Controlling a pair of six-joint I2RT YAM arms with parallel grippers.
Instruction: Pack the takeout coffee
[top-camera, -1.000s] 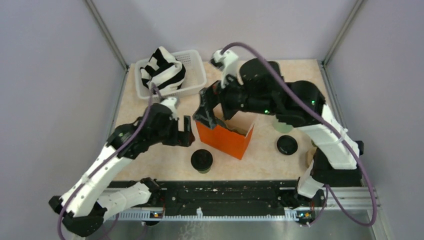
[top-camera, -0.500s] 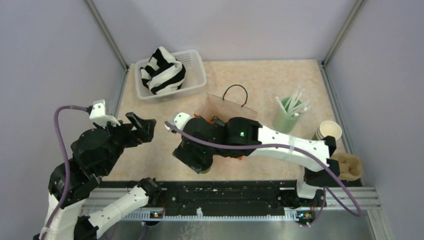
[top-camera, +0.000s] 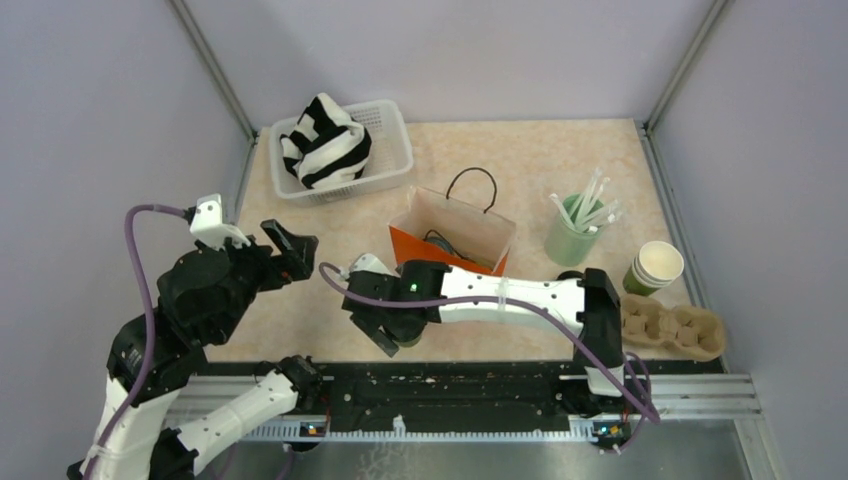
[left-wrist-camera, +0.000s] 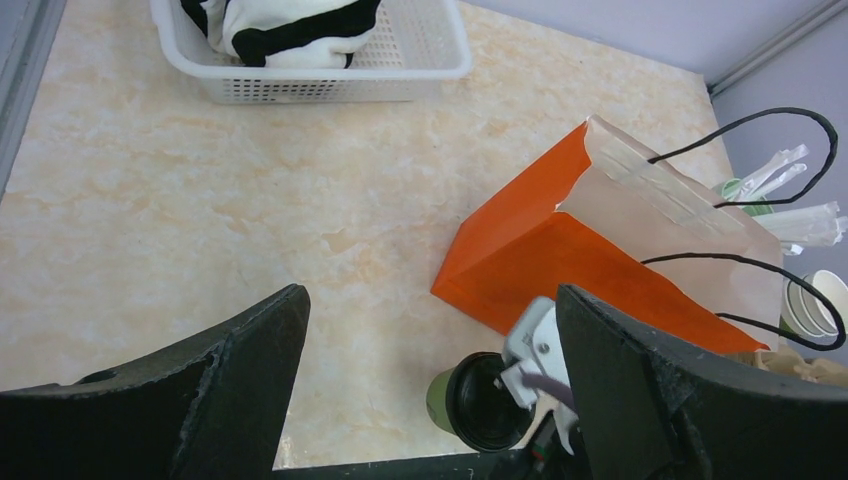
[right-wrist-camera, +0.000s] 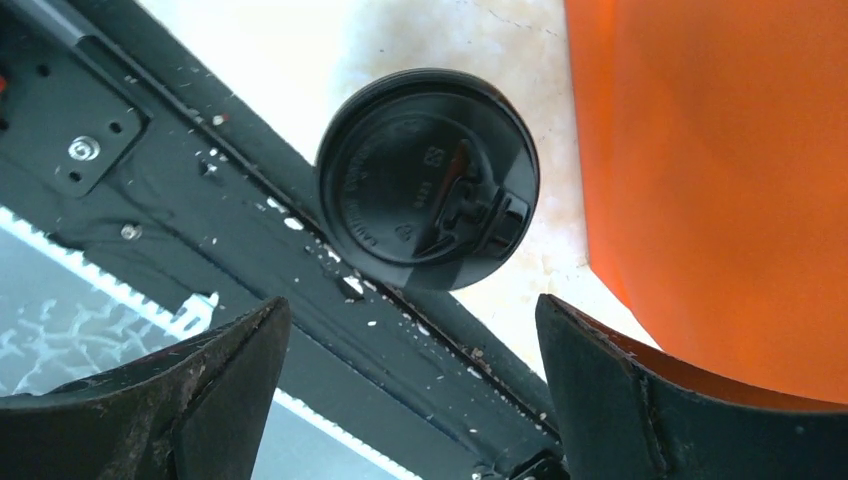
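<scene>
— Where's the coffee?
— One lidded cup (right-wrist-camera: 428, 180) stands at the table's (left-wrist-camera: 200, 220) near edge, just in front of the orange bag (left-wrist-camera: 540, 260). The right claw (right-wrist-camera: 412, 305) hangs over it, jaws wide apart, not touching it.
— And the left claw (left-wrist-camera: 430, 292)?
— Off to the left, spread wide too, holding nothing. Farther back are straws (top-camera: 590, 205) and a basket (top-camera: 395, 150).

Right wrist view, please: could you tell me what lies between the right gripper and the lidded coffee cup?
Nothing: in that view the open right gripper looks straight onto the black-lidded coffee cup, with no object in the gap.
</scene>
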